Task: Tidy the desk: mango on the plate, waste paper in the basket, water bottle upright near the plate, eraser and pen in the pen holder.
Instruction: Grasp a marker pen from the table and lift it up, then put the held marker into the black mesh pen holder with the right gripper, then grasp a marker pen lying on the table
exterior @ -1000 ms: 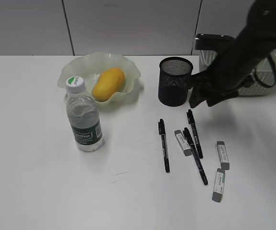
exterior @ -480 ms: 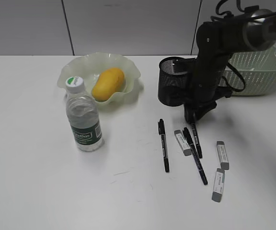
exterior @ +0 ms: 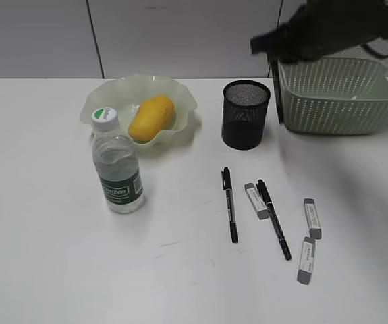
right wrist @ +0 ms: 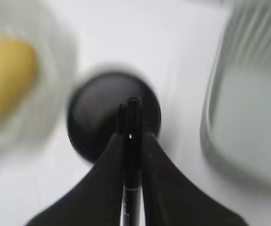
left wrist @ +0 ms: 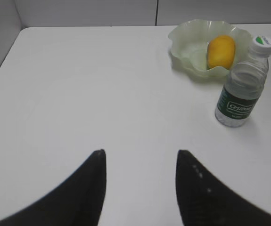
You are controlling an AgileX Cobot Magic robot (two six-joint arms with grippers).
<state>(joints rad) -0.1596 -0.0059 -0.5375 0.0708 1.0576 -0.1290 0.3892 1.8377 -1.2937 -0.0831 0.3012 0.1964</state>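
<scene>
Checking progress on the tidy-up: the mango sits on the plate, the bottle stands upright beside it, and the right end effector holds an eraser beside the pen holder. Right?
Not quite. The right end effector holds a black pen, not an eraser, beside the pen holder, as the right wrist view shows. The rest stands.

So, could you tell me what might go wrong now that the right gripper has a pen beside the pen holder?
The pen in the right gripper hangs beside the pen holder, but that view is motion-blurred; an early release might miss the opening. Touching the rim could tip the light mesh cup toward the nearby basket.
</scene>
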